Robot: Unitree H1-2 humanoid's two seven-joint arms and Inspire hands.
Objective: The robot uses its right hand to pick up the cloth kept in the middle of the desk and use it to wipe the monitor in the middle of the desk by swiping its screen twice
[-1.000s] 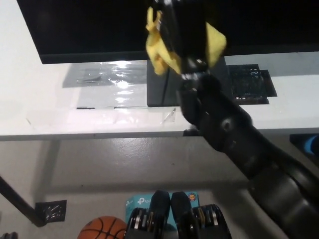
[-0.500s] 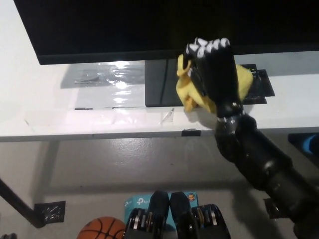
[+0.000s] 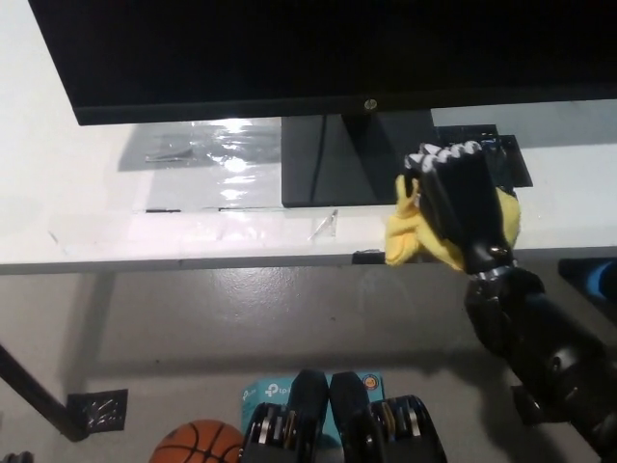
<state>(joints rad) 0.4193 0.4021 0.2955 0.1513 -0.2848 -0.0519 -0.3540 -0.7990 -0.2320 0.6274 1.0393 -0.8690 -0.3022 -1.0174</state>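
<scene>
— Yellow crumpled cloth (image 3: 410,234): where was it?

— Bunched in the black right hand (image 3: 461,198), fingers clamped around it. It hung at the front edge of the white desk (image 3: 116,207), below and just right of the monitor's dark rectangular stand (image 3: 337,159).

— Contact with the wide black monitor (image 3: 318,53)?

— Apart. Hand and cloth sat below the screen's lower bezel.

— Left hand?

— Not in view.

— Other items?

— 1 orange basketball (image 3: 198,442) lay on the grey floor under the desk, and 1 dark rectangular mat (image 3: 501,159) lay on the desk behind the hand.
</scene>
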